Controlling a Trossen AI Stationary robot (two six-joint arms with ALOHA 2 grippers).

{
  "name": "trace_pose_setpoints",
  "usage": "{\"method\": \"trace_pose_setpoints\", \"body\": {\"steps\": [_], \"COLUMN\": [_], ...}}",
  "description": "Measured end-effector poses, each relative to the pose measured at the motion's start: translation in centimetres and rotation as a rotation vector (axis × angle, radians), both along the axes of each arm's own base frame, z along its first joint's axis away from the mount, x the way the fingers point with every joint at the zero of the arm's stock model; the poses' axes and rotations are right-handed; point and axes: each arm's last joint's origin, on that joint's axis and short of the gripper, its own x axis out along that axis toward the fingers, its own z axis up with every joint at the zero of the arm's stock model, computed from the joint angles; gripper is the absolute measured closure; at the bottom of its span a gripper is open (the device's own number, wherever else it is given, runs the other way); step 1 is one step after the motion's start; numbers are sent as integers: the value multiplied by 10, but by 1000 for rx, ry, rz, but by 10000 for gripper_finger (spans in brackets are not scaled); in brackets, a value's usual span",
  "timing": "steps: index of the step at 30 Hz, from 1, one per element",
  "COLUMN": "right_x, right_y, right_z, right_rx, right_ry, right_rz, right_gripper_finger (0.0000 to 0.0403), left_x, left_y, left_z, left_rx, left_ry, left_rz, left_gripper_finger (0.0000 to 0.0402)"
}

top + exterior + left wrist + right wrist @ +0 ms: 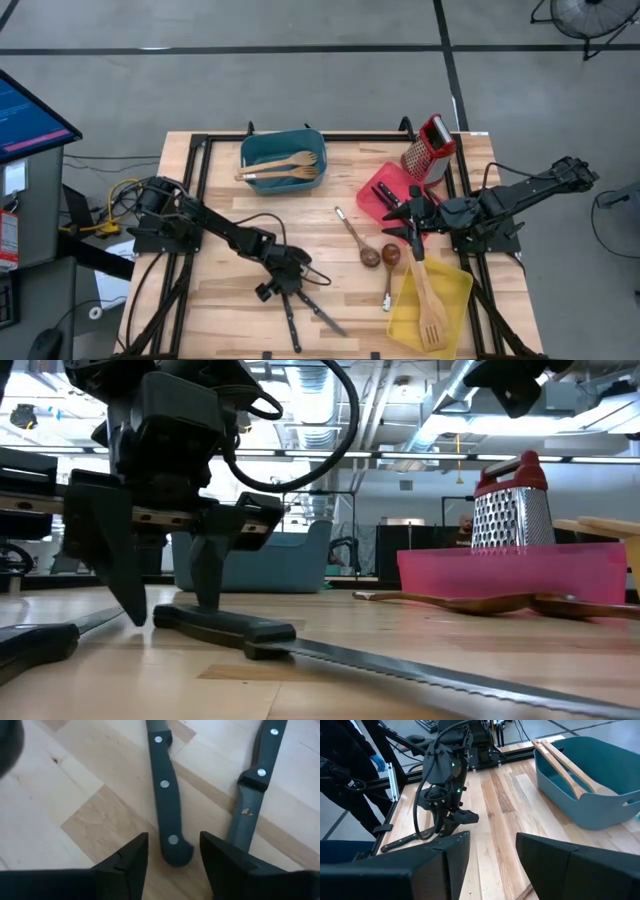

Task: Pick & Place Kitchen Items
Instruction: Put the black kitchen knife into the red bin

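Two black-handled steel knives lie flat on the wooden table near its front edge. My left gripper [284,290] [173,837] is down at the table, open. Its fingers [120,575] stand on either side of the butt end [172,845] of the serrated knife [322,315] [400,665], with a gap on both sides. The second knife [291,328] [250,795] lies just beside one finger, its blade toward the gripper. My right gripper [410,215] [492,850] hangs open above the red bin [382,192], with nothing between its fingers.
A teal bin [282,160] at the back holds wooden utensils. A yellow bin [432,300] at the front right holds a wooden slotted turner. Two brown spoons [357,240] [389,268] lie mid-table. A steel grater [430,148] stands behind the red bin.
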Motion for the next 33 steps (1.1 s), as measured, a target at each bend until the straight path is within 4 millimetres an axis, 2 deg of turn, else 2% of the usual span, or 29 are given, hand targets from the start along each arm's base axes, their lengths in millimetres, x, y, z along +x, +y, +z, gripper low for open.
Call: {"method": "trace_pose_setpoints", "body": {"steps": [7, 23, 33], "right_x": [0, 0, 0], "right_y": [0, 0, 0], "right_z": [-1, -1, -1], "right_rx": [5, 22, 22], "right_ry": [13, 12, 12], "right_rz": [-4, -10, -10], "right_gripper_finger": [230, 230, 230], "left_x": [2, 2, 2], "left_y": [1, 1, 6], "left_z": [-4, -4, -3], "left_rx": [-21, -48, -44], "left_ry": [2, 26, 46], "left_rz": [-7, 16, 66], "left_gripper_finger": [281, 338, 345]}}
